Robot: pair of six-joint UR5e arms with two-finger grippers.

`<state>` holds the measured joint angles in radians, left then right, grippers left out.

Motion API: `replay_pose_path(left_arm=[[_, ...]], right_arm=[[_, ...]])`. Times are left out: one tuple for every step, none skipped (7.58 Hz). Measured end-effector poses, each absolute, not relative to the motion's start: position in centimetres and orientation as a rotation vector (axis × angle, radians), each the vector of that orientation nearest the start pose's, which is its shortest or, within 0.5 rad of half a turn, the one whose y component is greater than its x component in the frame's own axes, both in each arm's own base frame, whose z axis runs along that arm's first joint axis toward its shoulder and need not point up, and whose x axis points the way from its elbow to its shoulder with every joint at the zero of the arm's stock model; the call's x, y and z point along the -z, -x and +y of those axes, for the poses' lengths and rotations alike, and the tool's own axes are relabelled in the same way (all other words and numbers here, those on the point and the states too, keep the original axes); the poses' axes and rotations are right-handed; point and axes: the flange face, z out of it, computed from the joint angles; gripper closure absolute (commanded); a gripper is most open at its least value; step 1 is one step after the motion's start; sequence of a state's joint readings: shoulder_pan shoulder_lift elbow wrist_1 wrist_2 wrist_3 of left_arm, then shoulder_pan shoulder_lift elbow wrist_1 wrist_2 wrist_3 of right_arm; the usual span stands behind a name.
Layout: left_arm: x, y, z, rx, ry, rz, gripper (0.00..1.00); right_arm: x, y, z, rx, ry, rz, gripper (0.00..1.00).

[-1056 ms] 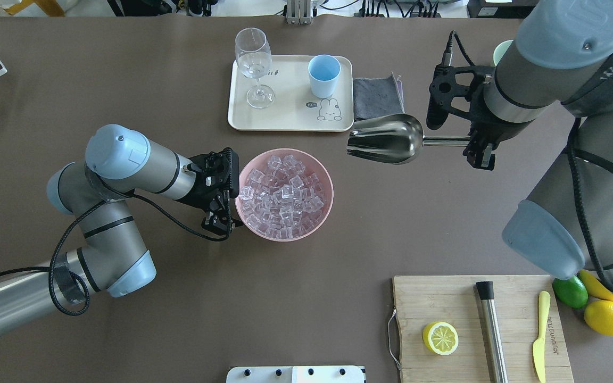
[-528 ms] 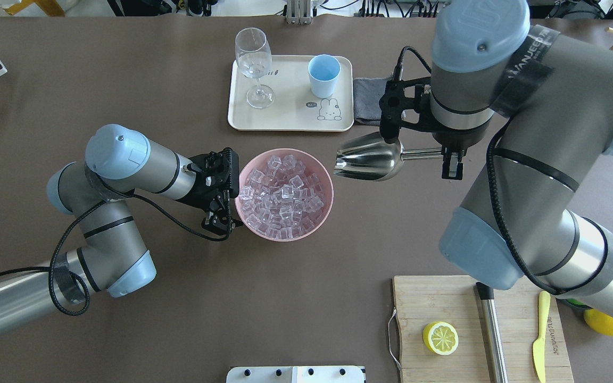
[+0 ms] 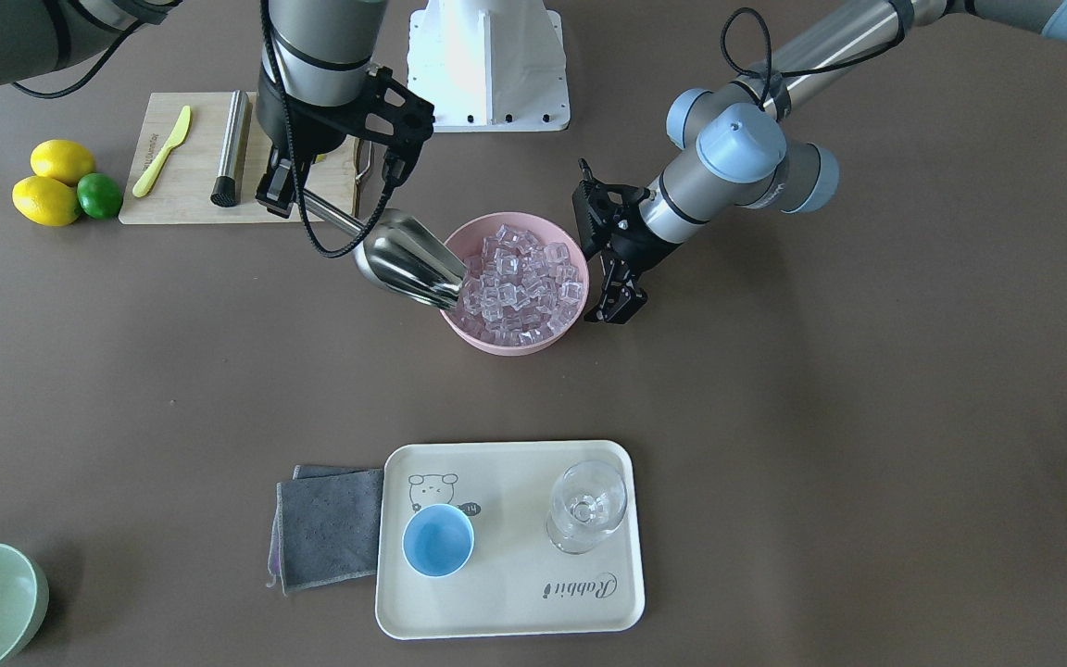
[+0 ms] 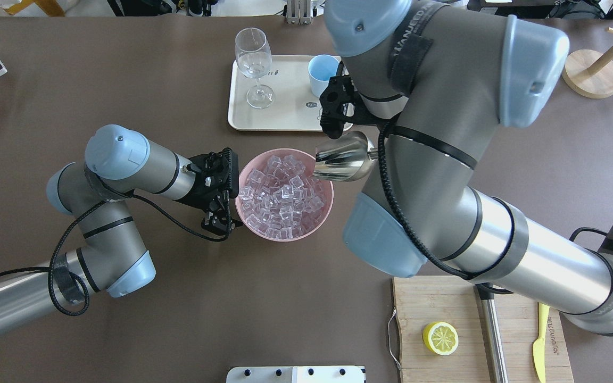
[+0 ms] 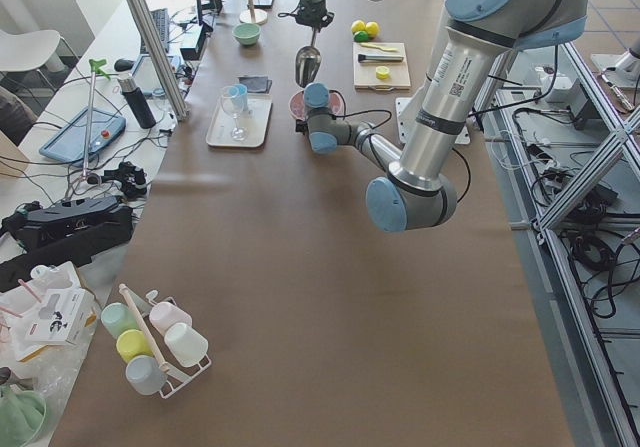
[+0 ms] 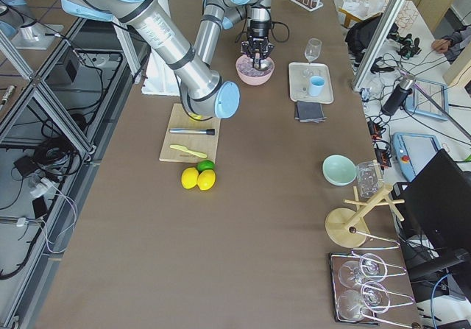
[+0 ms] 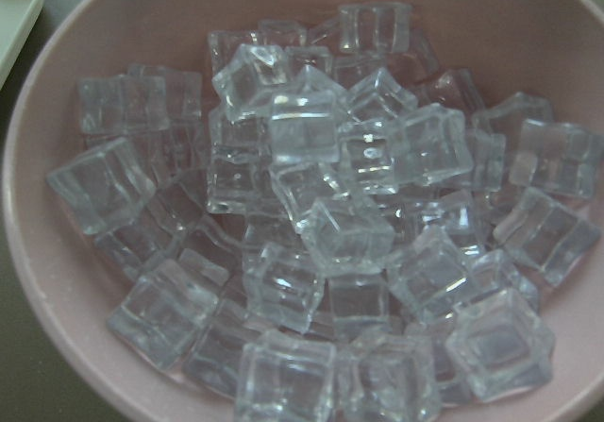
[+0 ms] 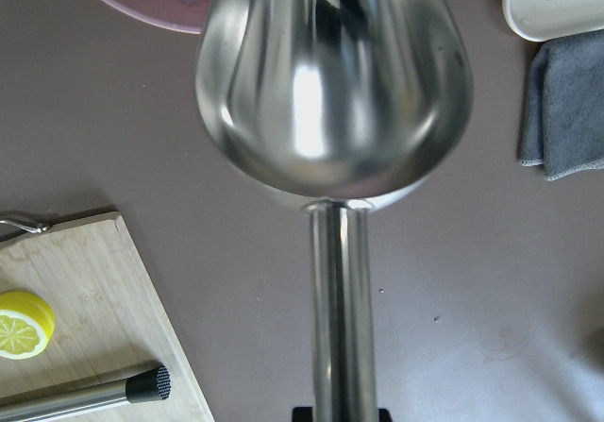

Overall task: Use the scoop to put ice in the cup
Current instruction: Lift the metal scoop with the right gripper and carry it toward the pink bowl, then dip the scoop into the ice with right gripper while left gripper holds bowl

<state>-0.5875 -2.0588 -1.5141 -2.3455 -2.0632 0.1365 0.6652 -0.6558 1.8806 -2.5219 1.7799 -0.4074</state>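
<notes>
R claw (image 3: 293, 196) holds scoop (image 3: 408, 261), lip at ice (image 3: 524, 278) in pink bowl (image 3: 506, 345).

— What colours do I have on my feed?
— I see a pink bowl (image 3: 508, 346), clear ice (image 3: 524, 278), a shiny steel scoop (image 3: 408, 259), a light-blue cup (image 3: 438, 541) and a cream tray (image 3: 515, 593) with a rabbit drawing.
— Elsewhere?
— Grey cloth (image 3: 330, 528), yellow lemons (image 3: 50, 201), green lime (image 3: 99, 195).

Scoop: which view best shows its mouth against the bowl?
Exterior front-facing: the scoop shows whole, tilted, with its mouth at the pink bowl's rim beside the ice. Overhead hides its handle. Right wrist shows only the trough's inside and handle. Side views show it tiny.
</notes>
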Motion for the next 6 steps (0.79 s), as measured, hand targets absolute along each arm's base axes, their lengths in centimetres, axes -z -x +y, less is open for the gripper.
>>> replay_pose_path(left_arm=[[-31.2, -51.2, -44.5, -1.253, -0.97, 0.947, 0.01], [-31.2, -51.2, -44.5, -1.253, -0.97, 0.947, 0.01], [-31.3, -51.2, -44.5, -1.253, -0.969, 0.946, 0.01], [-31.3, -51.2, -44.5, -1.253, -0.968, 0.946, 0.01], [-31.3, -51.2, -44.5, -1.253, -0.968, 0.946, 0.01], [-31.3, -51.2, -44.5, -1.253, -0.968, 0.946, 0.01]], right_arm=[[-10.9, 41.7, -45.6, 1.339, -0.206, -0.261, 1.0], [-9.9, 44.0, -45.9, 1.351, -0.181, -0.226, 1.0], [-9.0, 45.7, -46.0, 1.361, -0.154, -0.194, 1.0], [-8.5, 46.9, -46.0, 1.37, -0.131, -0.166, 1.0], [-8.4, 46.8, -45.8, 1.374, -0.106, -0.136, 1.0], [-8.1, 46.0, -45.3, 1.376, -0.086, -0.111, 1.0]])
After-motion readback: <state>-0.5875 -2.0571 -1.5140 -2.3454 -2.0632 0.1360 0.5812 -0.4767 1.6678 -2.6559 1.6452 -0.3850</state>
